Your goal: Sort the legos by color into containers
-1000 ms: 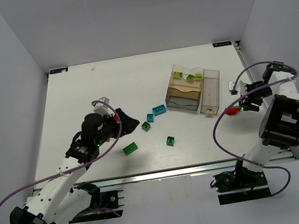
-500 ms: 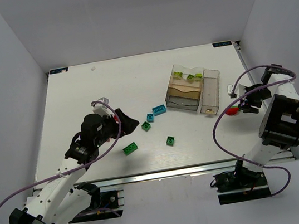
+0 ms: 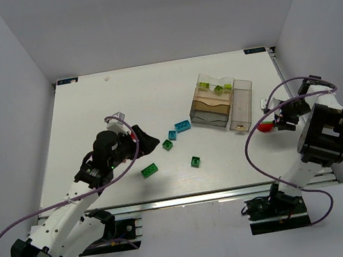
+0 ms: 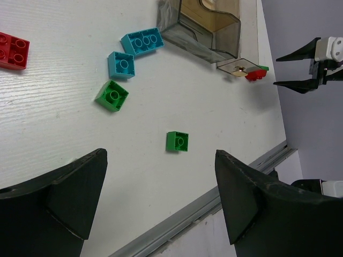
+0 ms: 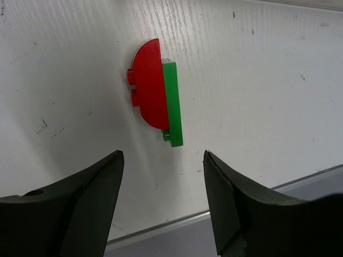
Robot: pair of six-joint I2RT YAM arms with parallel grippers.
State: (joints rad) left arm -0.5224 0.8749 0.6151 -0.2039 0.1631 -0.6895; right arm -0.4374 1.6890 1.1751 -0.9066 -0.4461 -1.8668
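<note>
A red half-round lego joined to a green plate lies on the table just right of the containers, as the top view shows. My right gripper is open and empty, a short way back from it. My left gripper is open and empty above the table's middle. Ahead of it lie a red brick, two cyan bricks and two green bricks. A third green brick lies nearer the front. Lime bricks sit in the back container.
The long narrow container stands on the cluster's right side, holding a small tan piece at its near end. The small white object near the table's right edge is part of my right gripper. The table's front rail runs close below the left gripper.
My right gripper has come down slightly toward the red and green piece, which stays on the table. The left arm has not moved.
</note>
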